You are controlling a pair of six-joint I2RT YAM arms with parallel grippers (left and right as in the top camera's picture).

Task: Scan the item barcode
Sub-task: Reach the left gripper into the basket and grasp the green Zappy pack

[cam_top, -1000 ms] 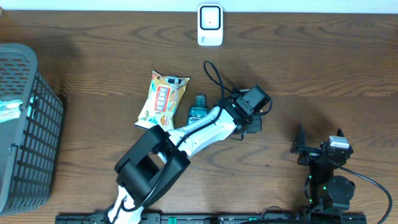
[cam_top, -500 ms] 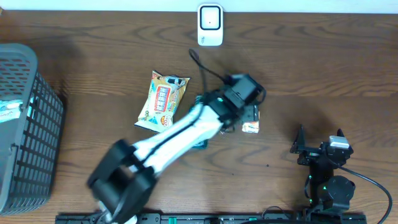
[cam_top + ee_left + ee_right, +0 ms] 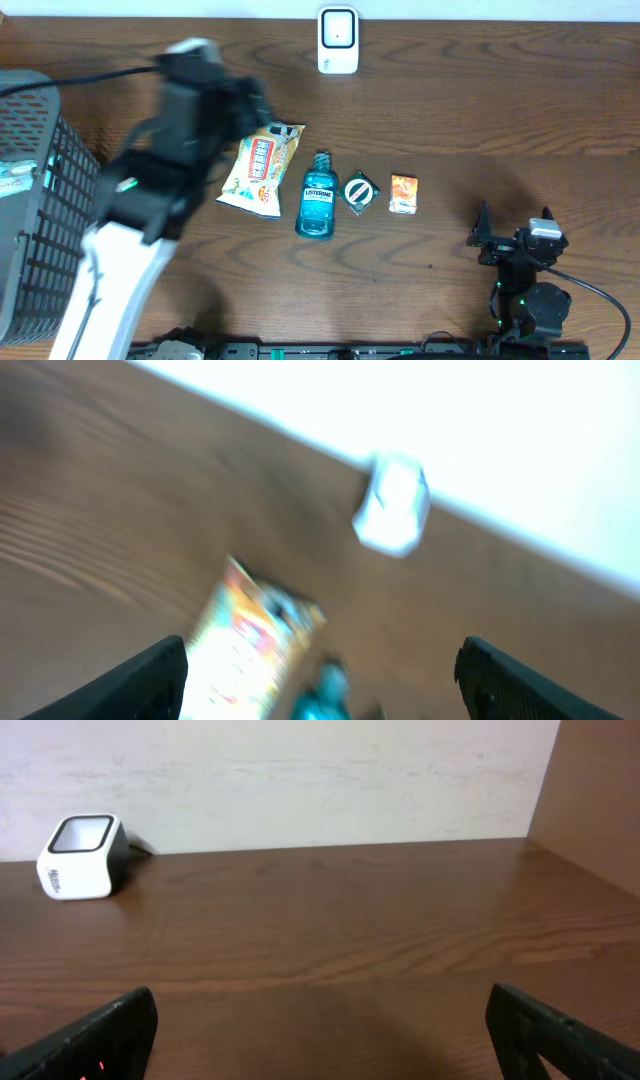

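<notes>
Change noted against a second ago: the left arm (image 3: 150,190), then stretched across the row of goods, has swung away towards the basket (image 3: 40,250) and is motion-blurred. The left gripper (image 3: 322,660), nearly closed then, now stands wide open with nothing between its fingers. The orange packet (image 3: 403,193), previously hidden under that gripper, lies uncovered on the tabletop (image 3: 500,110), at the right end of the row, just beside the round black item (image 3: 360,192). The mouthwash bottle (image 3: 319,195) and the snack bag (image 3: 262,163) follow to the left.

The packet's long axis runs front to back, roughly towards the scanner (image 3: 338,40), which stands well apart at the far edge. I cannot tell which end leads, nor find its barcode.

The right gripper (image 3: 320,1020) is parked, open and empty, unchanged.
</notes>
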